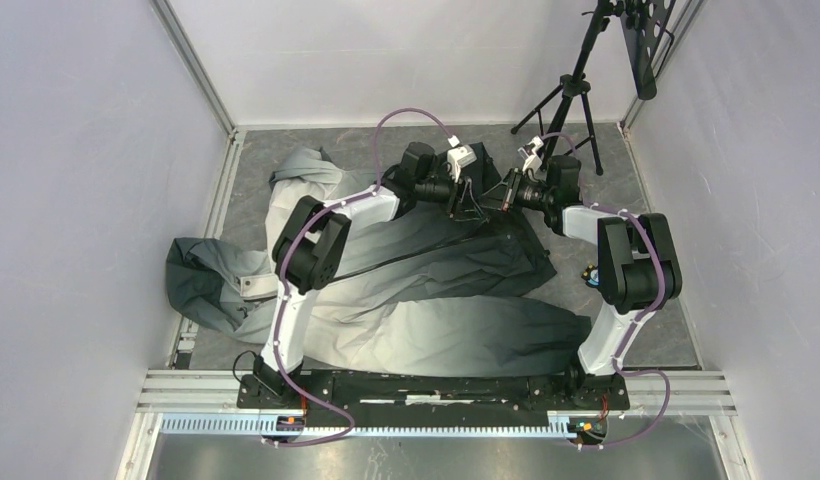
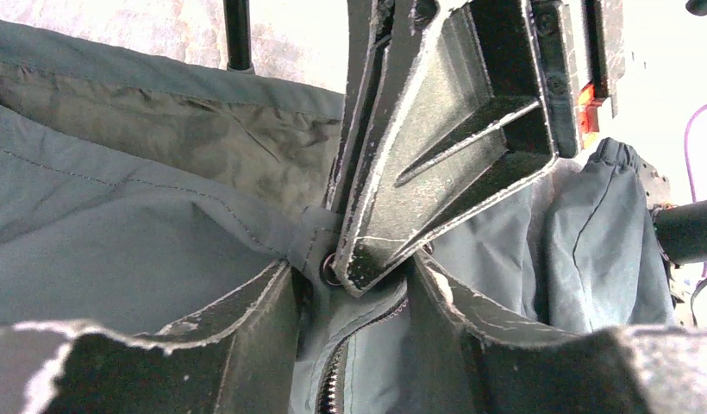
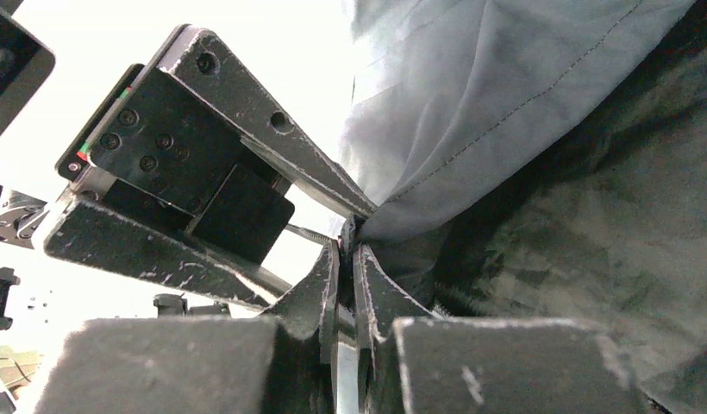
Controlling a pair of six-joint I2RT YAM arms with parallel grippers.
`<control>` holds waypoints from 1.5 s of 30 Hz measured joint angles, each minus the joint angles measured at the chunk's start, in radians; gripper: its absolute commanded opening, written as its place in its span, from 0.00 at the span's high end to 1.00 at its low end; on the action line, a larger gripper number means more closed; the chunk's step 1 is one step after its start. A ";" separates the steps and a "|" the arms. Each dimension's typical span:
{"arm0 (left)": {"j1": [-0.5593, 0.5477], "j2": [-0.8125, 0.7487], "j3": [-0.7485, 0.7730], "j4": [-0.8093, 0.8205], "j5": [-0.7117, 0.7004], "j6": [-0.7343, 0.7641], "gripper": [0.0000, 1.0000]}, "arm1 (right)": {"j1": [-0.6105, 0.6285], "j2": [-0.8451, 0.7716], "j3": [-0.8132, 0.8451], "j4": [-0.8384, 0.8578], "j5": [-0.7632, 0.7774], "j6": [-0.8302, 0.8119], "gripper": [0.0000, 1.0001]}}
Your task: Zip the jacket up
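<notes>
On the grey table [image 1: 326, 140] the jacket [image 1: 426, 300] lies spread out, pale at my left and charcoal toward my right, and both my arms meet at its far edge. My right gripper [image 3: 346, 250] is pinched tight on the dark fabric there. My left gripper [image 2: 354, 293] stands partly wide, its fingers either side of the zipper [image 2: 333, 379], near a small snap [image 2: 330, 269].

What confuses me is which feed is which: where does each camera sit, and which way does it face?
Top external: high behind left arm and right arm, both visible, looking down on the jacket.
Left wrist: behind the left claw, looking along its fingers at the zipper.
Right wrist: behind the right claw, looking along its fingers pinching the jacket's edge.
Shared: each wrist view shows the other claw.
</notes>
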 measured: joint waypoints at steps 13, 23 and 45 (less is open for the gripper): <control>0.024 0.008 0.000 0.021 0.058 -0.121 0.80 | 0.000 -0.007 -0.017 0.050 0.000 0.037 1.00; 0.044 0.009 0.000 0.044 0.092 -0.213 0.98 | 0.000 -0.030 -0.019 0.055 0.032 0.009 0.62; 0.045 0.010 -0.040 0.194 0.021 -0.495 0.98 | -0.161 -0.260 -0.269 -0.097 0.251 -0.211 0.51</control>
